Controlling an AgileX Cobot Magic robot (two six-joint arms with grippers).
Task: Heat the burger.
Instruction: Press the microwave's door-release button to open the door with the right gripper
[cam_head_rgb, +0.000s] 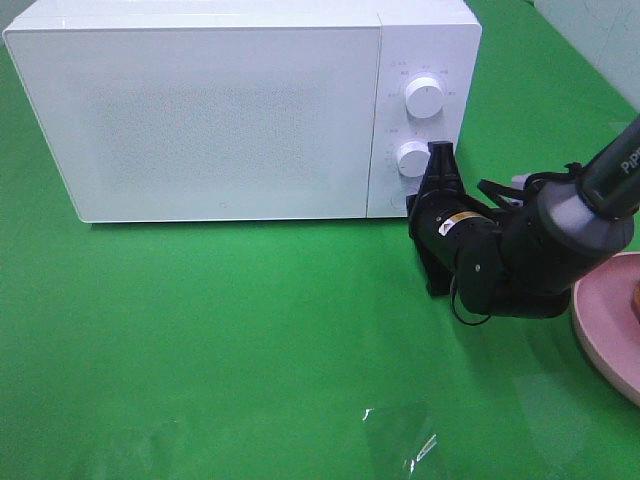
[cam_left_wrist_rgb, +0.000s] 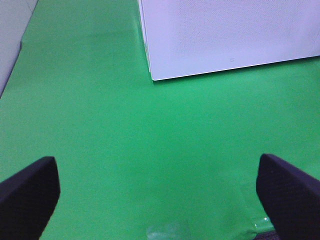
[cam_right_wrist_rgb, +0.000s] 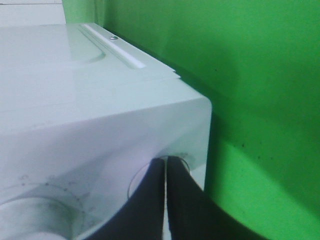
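Only a golden-brown sliver of the burger shows at the right edge of the exterior high view, on a pink plate. The white microwave stands at the back with its door closed. My right gripper is shut, and its tips rest against a round button just below the lower knob. In the right wrist view the shut fingertips meet that button on the microwave beside the knob. My left gripper is open over the green cloth, holding nothing, in front of the microwave.
A green cloth covers the table. An upper knob sits above the lower one on the control panel. A scrap of clear plastic lies near the front edge. The right arm reaches in between the plate and the microwave.
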